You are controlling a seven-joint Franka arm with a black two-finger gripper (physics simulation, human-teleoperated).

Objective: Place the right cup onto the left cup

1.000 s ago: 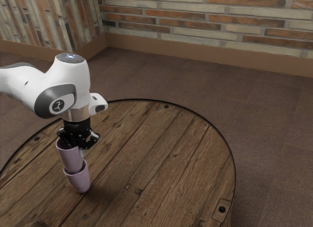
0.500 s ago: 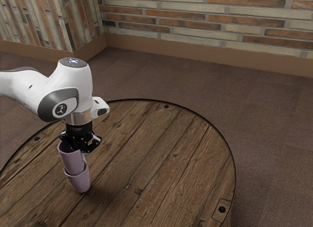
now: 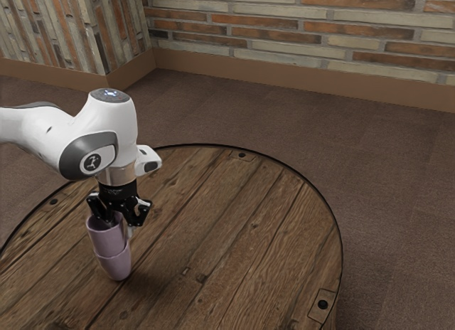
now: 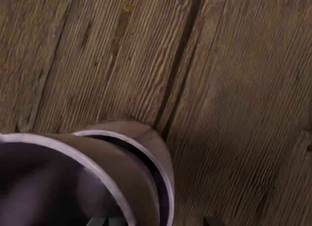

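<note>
Overall: stack looks mostly done, my call. Table point(image 3: 234, 237) carries it at the exterior view's left, near side. Arm point(image 3: 106, 131) reaches in from the exterior view's left, hand low over the stack. Gripper point(image 3: 119, 227) reads as released: fingers spread, straddling the wall of the upper cup point(image 3: 106, 237), inner fingertip point(image 4: 99, 221) inside it, outer fingertip point(image 4: 213, 221) outside, clear space beside the wall, no pinch visible.

Upper cup is nested in the lower cup point(image 3: 114, 266), mouth up; lower cup stands on the table. I take the upper one as the task's right cup, though nothing here proves it. Dark crescent between the upper cup's wall and the lower rim point(image 4: 170, 192) on the side toward the outer fingertip. Can't tell whether it's fully seated.

Left to do, my read: lift the hand straight up and clear. Risk: inner fingertip drags the wall and tips the stack.

Count, big to small:
- brick wall faces point(image 3: 298, 31): 3
- round table: 1
- arm: 1
- gripper: 1
- cups: 2, both pinkish purple, one inside the other
- dark bolts point(image 3: 323, 304) on the tabletop: 3 that I can make out
</note>
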